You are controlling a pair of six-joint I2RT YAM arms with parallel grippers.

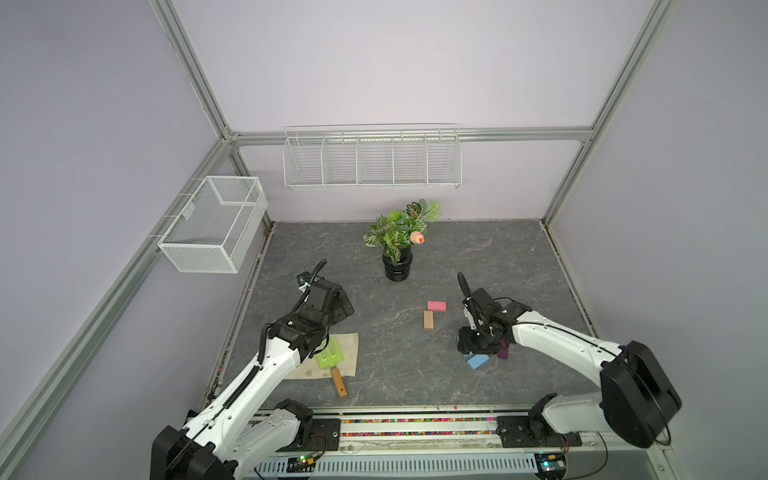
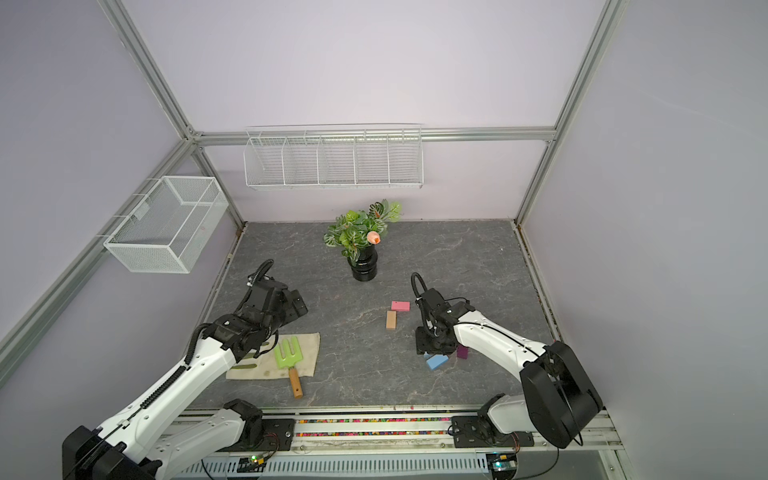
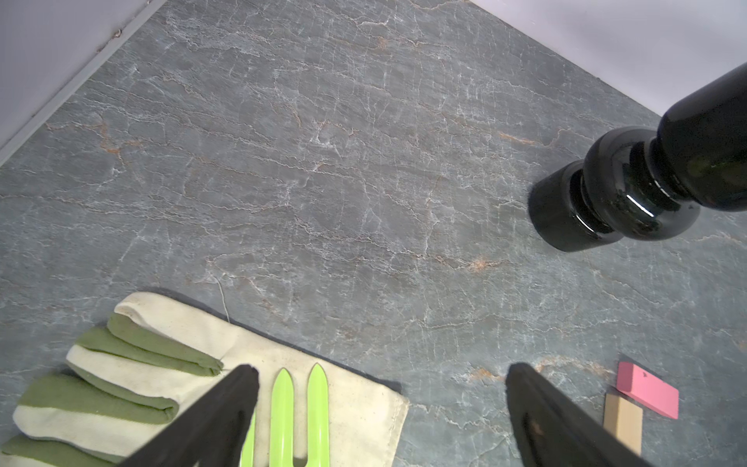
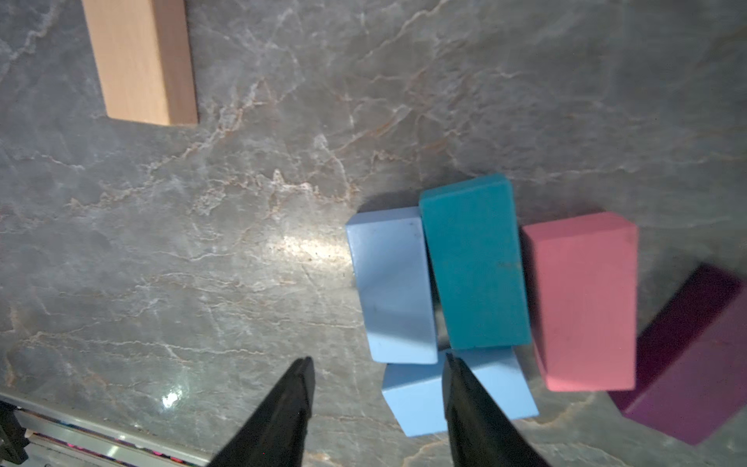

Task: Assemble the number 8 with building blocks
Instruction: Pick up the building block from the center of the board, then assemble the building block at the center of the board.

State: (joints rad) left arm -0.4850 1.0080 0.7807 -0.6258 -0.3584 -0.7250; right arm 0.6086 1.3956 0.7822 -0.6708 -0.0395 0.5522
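A pink block (image 1: 436, 306) lies across the far end of a tan block (image 1: 428, 320) at mid-table; no number 8 shape shows in any view. To their right is a loose cluster: two light blue blocks (image 4: 394, 283) (image 4: 416, 400), a teal block (image 4: 477, 263) leaning on them, a second pink block (image 4: 586, 299) and a dark purple block (image 4: 691, 364). My right gripper (image 4: 376, 359) hangs open over the cluster's near edge, one finger above the nearer light blue block, holding nothing. My left gripper (image 3: 382, 368) is open and empty, above the glove's edge at the left.
A black vase with a plant (image 1: 397, 266) stands behind the blocks at mid-back. A green garden fork (image 1: 330, 357) lies on a cloth glove (image 1: 349, 353) at the front left. Wire baskets (image 1: 372, 160) hang on the walls. A rail (image 1: 415, 428) runs along the front edge.
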